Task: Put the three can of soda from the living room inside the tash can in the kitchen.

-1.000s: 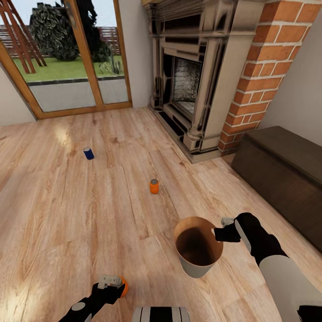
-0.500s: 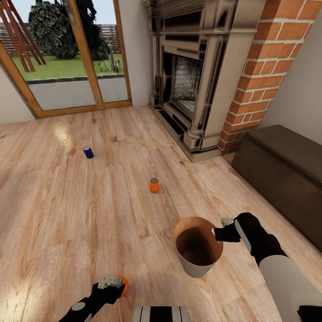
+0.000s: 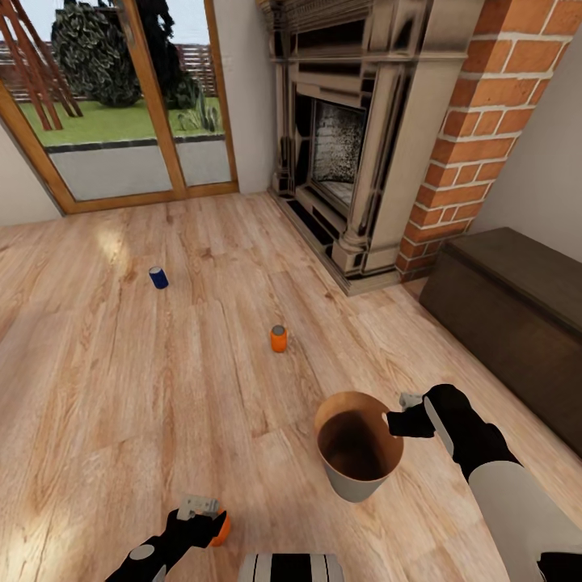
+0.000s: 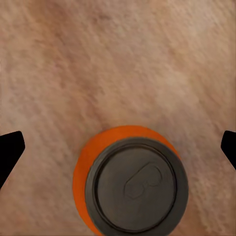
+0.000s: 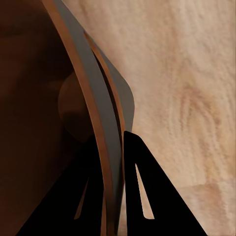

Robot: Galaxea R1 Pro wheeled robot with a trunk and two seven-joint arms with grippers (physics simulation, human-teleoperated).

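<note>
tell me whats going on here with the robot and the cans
In the living room, the right gripper pinches the rim of the bin, which looks empty. The left gripper is open above an orange can standing on the floor, not gripping it. Another orange can and a blue can stand farther off.

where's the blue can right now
In the head view the blue can stands on the wood floor at the far left, near the glass doors, beyond the orange can.
</note>
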